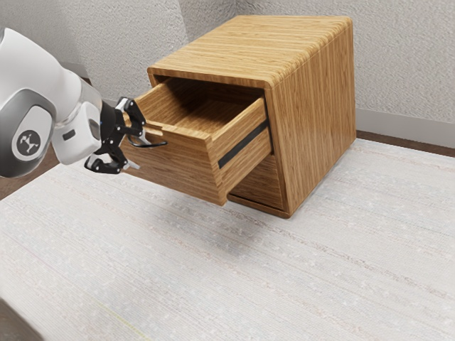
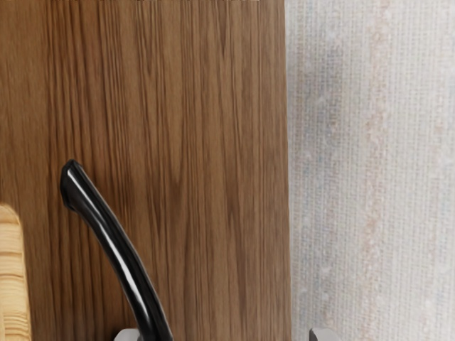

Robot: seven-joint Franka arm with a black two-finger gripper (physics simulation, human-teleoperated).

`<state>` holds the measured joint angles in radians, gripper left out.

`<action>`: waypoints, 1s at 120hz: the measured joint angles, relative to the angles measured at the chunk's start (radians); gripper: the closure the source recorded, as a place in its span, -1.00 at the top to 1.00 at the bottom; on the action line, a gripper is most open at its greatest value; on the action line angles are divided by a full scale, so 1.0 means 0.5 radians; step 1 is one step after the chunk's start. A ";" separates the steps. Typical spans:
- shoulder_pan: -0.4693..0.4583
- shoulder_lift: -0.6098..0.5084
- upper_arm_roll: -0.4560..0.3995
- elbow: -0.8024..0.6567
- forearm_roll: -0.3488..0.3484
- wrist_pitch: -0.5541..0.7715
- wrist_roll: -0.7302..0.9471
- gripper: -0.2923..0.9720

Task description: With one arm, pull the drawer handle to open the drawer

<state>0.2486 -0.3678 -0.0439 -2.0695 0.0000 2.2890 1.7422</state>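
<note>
A bamboo cabinet point(image 1: 313, 106) stands on a pale surface, and its upper drawer point(image 1: 206, 131) is pulled well out toward the exterior view's left. The drawer's black curved handle point(image 1: 153, 143) is on its front panel point(image 1: 178, 174). My gripper point(image 1: 134, 145) is at that handle, open, with its fingers spread wide above and below it. In the wrist view the glossy handle point(image 2: 114, 249) runs across the dark wood front panel point(image 2: 192, 142) and passes close to one grey fingertip point(image 2: 126, 334). The other fingertip point(image 2: 321, 334) lies far off, past the panel's edge.
The pale textured surface point(image 1: 234, 270) stretches wide in front of the cabinet. A grey wall point(image 1: 405, 50) with a baseboard runs behind it. The drawer's inside looks bare, and a black slide rail point(image 1: 243, 144) shows on its side.
</note>
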 joint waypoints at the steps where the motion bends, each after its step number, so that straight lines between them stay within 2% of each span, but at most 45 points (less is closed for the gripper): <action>1: 0.000 0.000 0.000 0.000 0.000 0.000 0.000 -0.12; 62: 0.000 -0.053 -0.001 -0.002 0.000 0.000 -0.005 -0.10; 81: 0.000 -0.207 -0.010 -0.062 0.001 0.000 -0.006 -0.09; 86: 0.003 -0.318 -0.045 -0.092 0.001 0.000 -0.006 -0.08; 94: 0.058 -0.508 -0.321 -0.027 0.000 -0.025 -0.043 0.03; 98: 0.074 -0.406 -0.459 0.239 -0.001 -0.117 -0.115 0.10; 106: 0.086 -0.006 -0.660 0.760 0.000 -0.326 -0.351 0.21; 120: 0.087 0.505 -0.738 1.044 0.003 -0.581 -0.862 0.33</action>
<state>0.2920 -0.1155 -0.4131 -1.5473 0.0017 1.9987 1.3112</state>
